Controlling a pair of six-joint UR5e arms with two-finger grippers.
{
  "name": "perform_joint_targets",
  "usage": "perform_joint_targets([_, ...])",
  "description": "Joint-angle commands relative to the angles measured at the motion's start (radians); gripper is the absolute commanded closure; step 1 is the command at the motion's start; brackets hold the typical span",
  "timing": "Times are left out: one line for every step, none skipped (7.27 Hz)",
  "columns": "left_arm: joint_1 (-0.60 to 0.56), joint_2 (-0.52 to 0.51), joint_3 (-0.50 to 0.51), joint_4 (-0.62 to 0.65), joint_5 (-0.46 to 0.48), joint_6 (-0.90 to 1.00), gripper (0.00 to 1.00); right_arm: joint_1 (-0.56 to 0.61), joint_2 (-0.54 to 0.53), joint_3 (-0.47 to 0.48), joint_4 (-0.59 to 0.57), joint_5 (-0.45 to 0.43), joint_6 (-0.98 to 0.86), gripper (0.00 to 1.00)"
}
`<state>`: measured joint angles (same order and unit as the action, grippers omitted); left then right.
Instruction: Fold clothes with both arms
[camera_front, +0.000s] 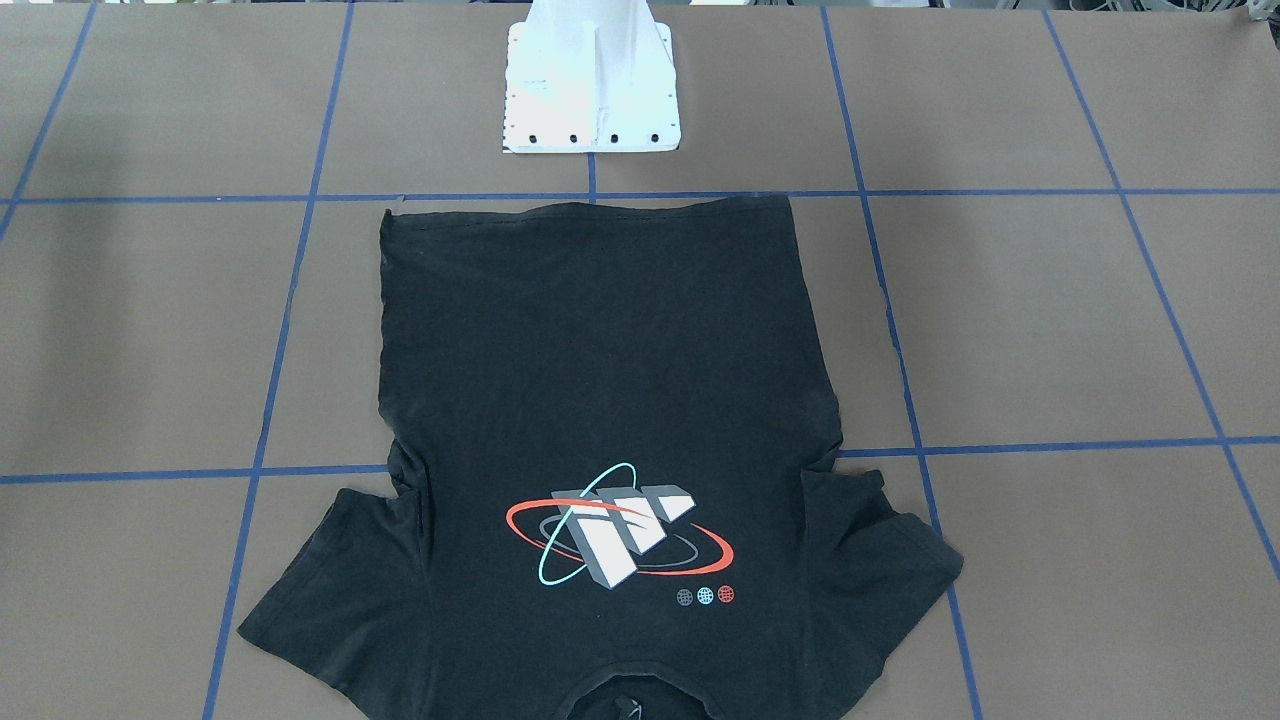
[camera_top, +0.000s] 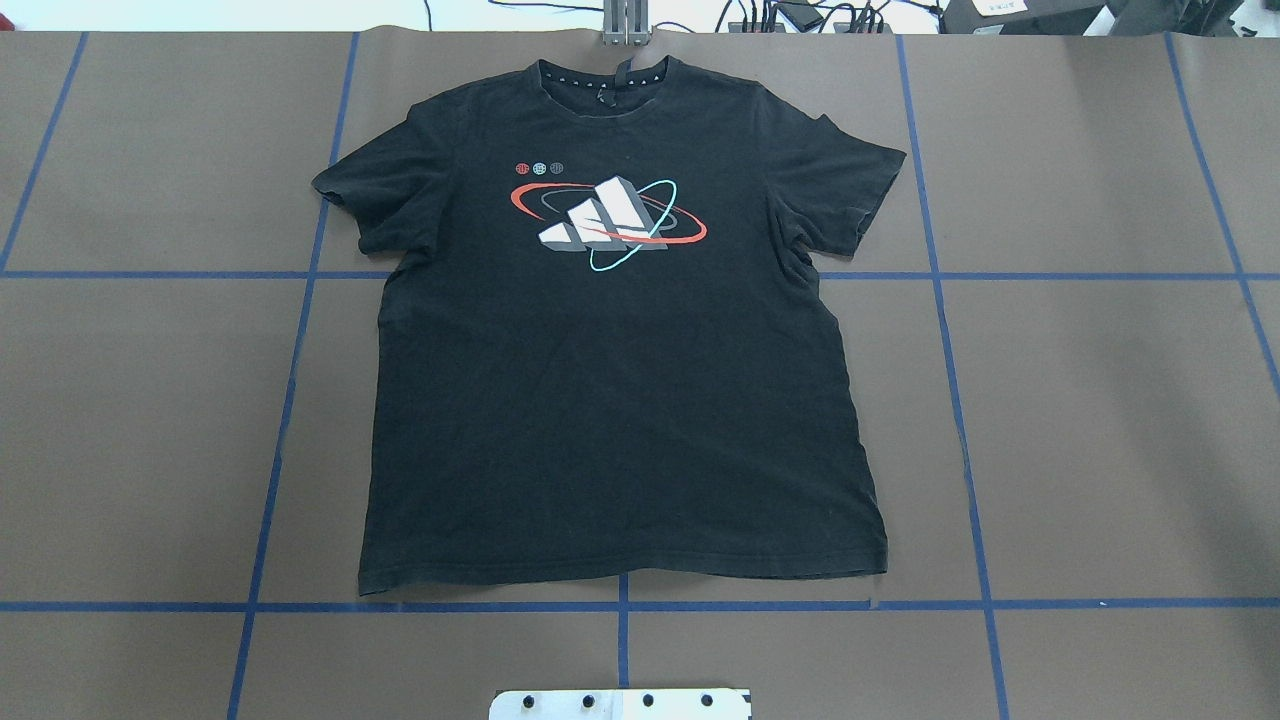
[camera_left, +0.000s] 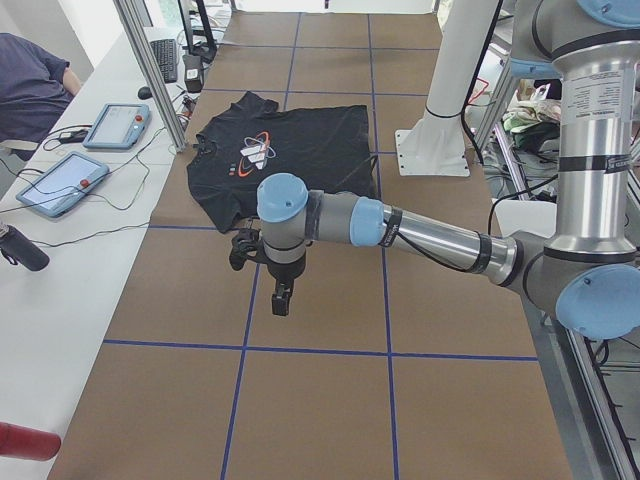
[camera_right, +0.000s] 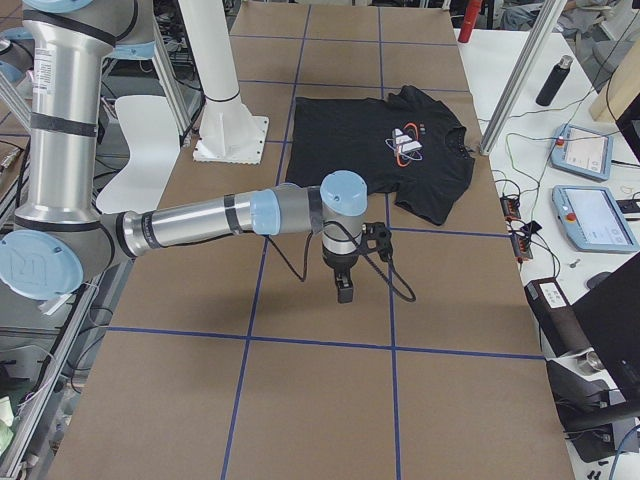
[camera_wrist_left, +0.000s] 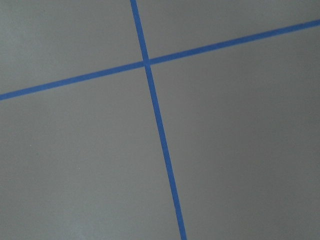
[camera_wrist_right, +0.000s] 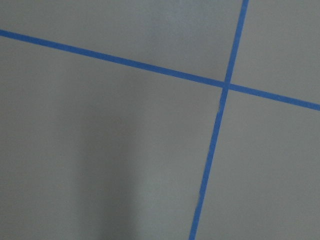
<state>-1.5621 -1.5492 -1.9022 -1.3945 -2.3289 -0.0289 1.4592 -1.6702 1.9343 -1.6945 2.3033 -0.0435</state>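
Note:
The clothes, one black T-shirt (camera_top: 620, 400), lie flat and spread out, logo side up, in the middle of the brown table. The collar points away from the robot and the hem (camera_front: 590, 212) lies near the base. In the exterior left view my left gripper (camera_left: 283, 300) hangs above bare table, well clear of the shirt (camera_left: 290, 150). In the exterior right view my right gripper (camera_right: 344, 290) hangs the same way, away from the shirt (camera_right: 370, 150). I cannot tell whether either gripper is open or shut. Both wrist views show only brown table with blue tape lines.
The white base pedestal (camera_front: 590, 90) stands just behind the shirt's hem. A side bench holds tablets (camera_left: 60, 180), cables and a dark bottle (camera_right: 553, 80). A seated person (camera_left: 30, 80) is at that bench. Blue tape lines (camera_top: 620, 606) grid the table.

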Motion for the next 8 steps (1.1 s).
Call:
perform_joint_targets([0.04, -0.167, 0.07, -0.127, 0.006, -0.181, 0.0, -0.069, 0.168, -0.105, 0.001, 0.002, 0.077, 0.0])
perform_joint_targets([0.057, -0.186, 0.189, -0.346, 0.0, -0.187, 0.0, -0.086, 0.244, -0.176, 0.001, 0.005, 0.079, 0.0])
perform_joint_targets([0.086, -0.207, 0.312, -0.518, -0.003, -0.192, 0.0, -0.101, 0.315, -0.239, 0.001, 0.005, 0.079, 0.0])
perform_joint_targets([0.091, -0.271, 0.407, -0.588, -0.004, -0.187, 0.0, -0.124, 0.376, -0.283, 0.001, 0.005, 0.083, 0.0])
perform_joint_targets([0.118, -0.307, 0.451, -0.6, -0.004, -0.192, 0.0, -0.155, 0.453, -0.328, 0.001, 0.007, 0.155, 0.0])
perform_joint_targets([0.175, -0.351, 0.453, -0.603, -0.003, -0.239, 0.0, -0.211, 0.539, -0.378, 0.006, 0.007, 0.257, 0.0])
perform_joint_targets([0.212, -0.356, 0.431, -0.65, -0.003, -0.305, 0.0, -0.242, 0.585, -0.462, 0.106, 0.005, 0.357, 0.0])
perform_joint_targets([0.27, -0.356, 0.445, -0.729, 0.0, -0.356, 0.0, -0.276, 0.587, -0.589, 0.363, 0.007, 0.498, 0.0])
